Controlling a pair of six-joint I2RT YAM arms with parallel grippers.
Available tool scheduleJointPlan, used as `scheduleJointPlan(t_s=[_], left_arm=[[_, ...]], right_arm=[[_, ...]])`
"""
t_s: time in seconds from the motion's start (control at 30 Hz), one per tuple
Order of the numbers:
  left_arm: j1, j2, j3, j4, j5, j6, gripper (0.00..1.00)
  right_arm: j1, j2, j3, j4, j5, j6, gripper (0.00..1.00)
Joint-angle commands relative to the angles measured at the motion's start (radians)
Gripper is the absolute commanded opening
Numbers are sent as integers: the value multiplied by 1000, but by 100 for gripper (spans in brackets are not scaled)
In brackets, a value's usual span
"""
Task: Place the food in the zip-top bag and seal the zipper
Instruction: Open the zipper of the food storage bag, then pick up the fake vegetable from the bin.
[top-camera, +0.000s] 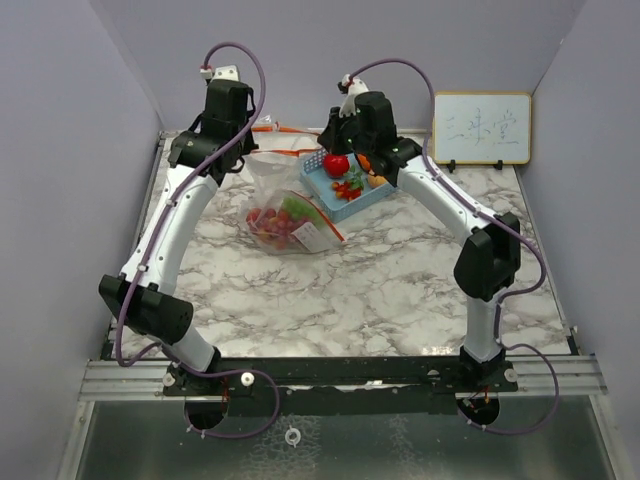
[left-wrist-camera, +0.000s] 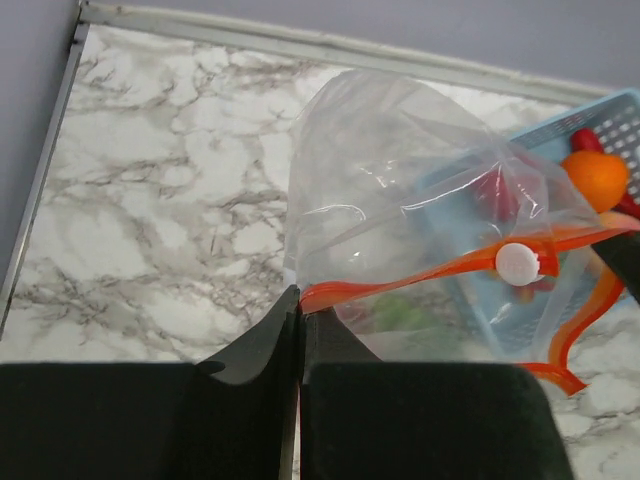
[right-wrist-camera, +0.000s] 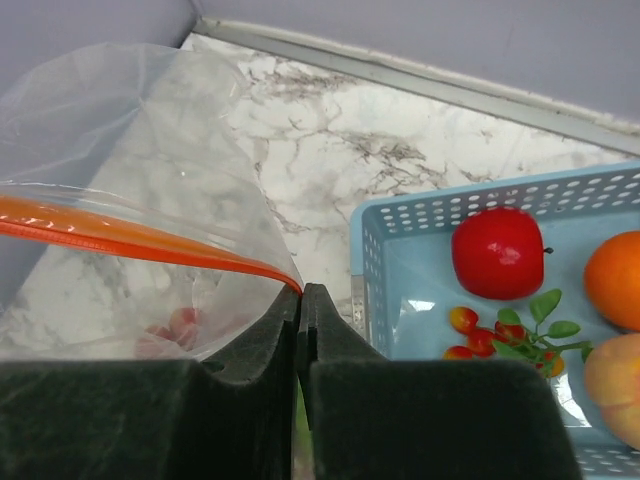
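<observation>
The clear zip-top bag (top-camera: 272, 195) hangs between my grippers, its lower part resting on the table. Red and green food (top-camera: 278, 220) lies inside it. My left gripper (left-wrist-camera: 300, 300) is shut on one end of the orange-red zipper (left-wrist-camera: 420, 282), which carries a white slider (left-wrist-camera: 518, 264). My right gripper (right-wrist-camera: 302, 292) is shut on the zipper (right-wrist-camera: 130, 240) at its other end. In the top view the left gripper (top-camera: 236, 140) and right gripper (top-camera: 345, 135) sit at the back of the table. A red apple (right-wrist-camera: 498, 252), orange (right-wrist-camera: 615, 280), peach (right-wrist-camera: 615, 385) and small red pieces with green stems (right-wrist-camera: 505, 335) lie in the basket.
The blue lattice basket (top-camera: 372, 197) stands right of the bag, under my right wrist. A small whiteboard (top-camera: 480, 128) leans on the back wall at the right. Grey walls close in the left, back and right sides.
</observation>
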Motion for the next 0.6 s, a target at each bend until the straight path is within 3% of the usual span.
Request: scheduleJointPlan(t_s=[0.0, 0.07, 0.27, 0.4, 0.57], left_arm=[[29, 2, -128, 111, -74, 63, 0], [29, 24, -185, 144, -38, 43, 0], [29, 95, -199, 200, 57, -1, 0], [29, 156, -128, 190, 62, 1, 0], [30, 182, -79, 176, 50, 34, 0]], right_arm=[[-34, 50, -11, 40, -59, 16, 6], [-34, 39, -26, 70, -115, 16, 15], [-36, -79, -107, 148, -265, -2, 77], [-46, -163, -174, 157, -200, -22, 90], [-115, -152, -200, 126, -134, 19, 88]])
